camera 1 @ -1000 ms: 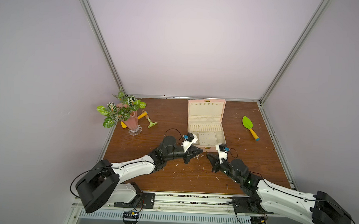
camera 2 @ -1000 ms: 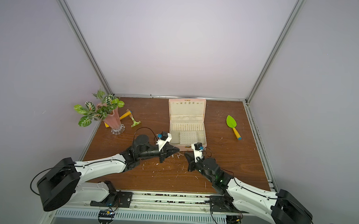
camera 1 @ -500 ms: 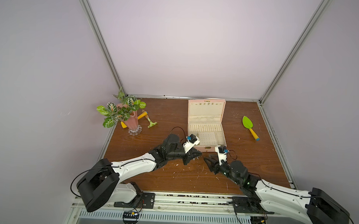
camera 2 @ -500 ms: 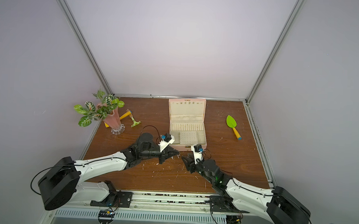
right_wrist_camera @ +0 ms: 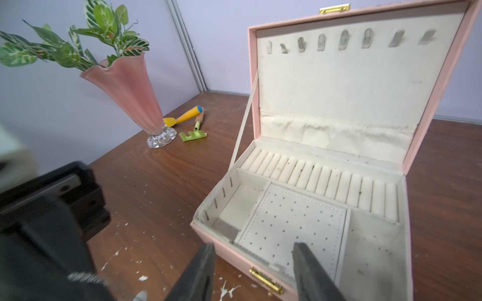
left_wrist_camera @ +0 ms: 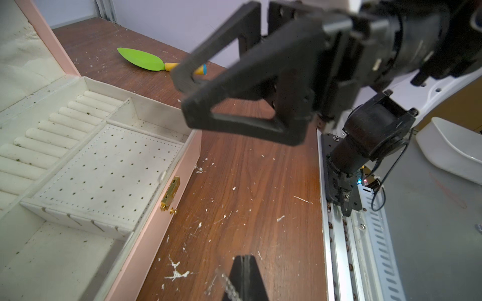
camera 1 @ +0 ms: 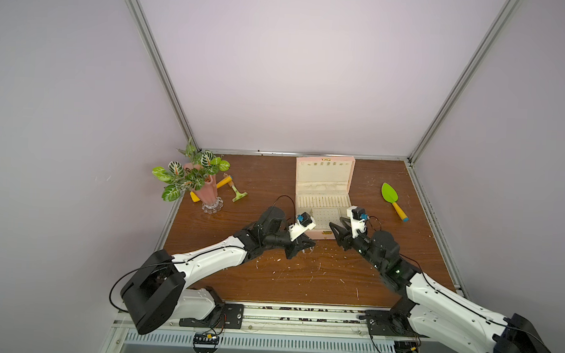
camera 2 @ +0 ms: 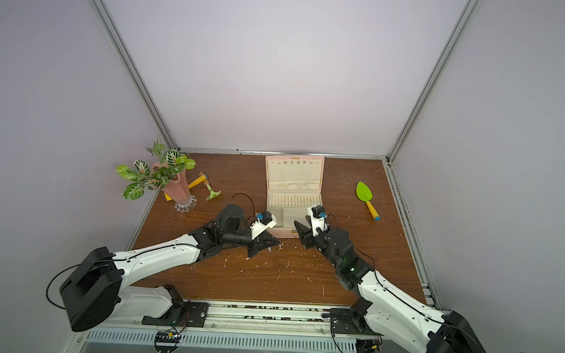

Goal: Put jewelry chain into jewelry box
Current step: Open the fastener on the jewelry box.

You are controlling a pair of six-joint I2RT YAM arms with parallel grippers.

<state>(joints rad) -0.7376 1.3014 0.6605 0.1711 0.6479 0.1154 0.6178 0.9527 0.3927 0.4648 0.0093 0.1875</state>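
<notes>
**Q:** So what actually changed in that last second?

**Me:** A second earlier my right gripper (right_wrist_camera: 254, 247) was clamped tight, down next to my left one. Then it sprang apart and swung up to the front wall of the box (left_wrist_camera: 148, 234). Its jaws ended up spread with nothing between them, either side of the gold clasp (right_wrist_camera: 264, 280). My left gripper (left_wrist_camera: 243, 260) stayed pressed together the whole time.

**Q:** Meaning what for the job?

**Me:** My read was that the right hand had let go, so the chain (left_wrist_camera: 229, 285) was all on my left. It sat pinched at my left fingertips, over the table (camera 1: 270, 275), with the open box just beside that hand. So it wasn't in yet. I figured it still had to go over the wall.

**Q:** How did the chain look?

**Me:** Honestly, tiny. It was thin and silvery with fine links. Only a short blurry stretch showed against my shut left tips, and the rest ran out of the wrist view. I couldn't spot it from the top views at all. It seemed limp and easy to snag.
</notes>
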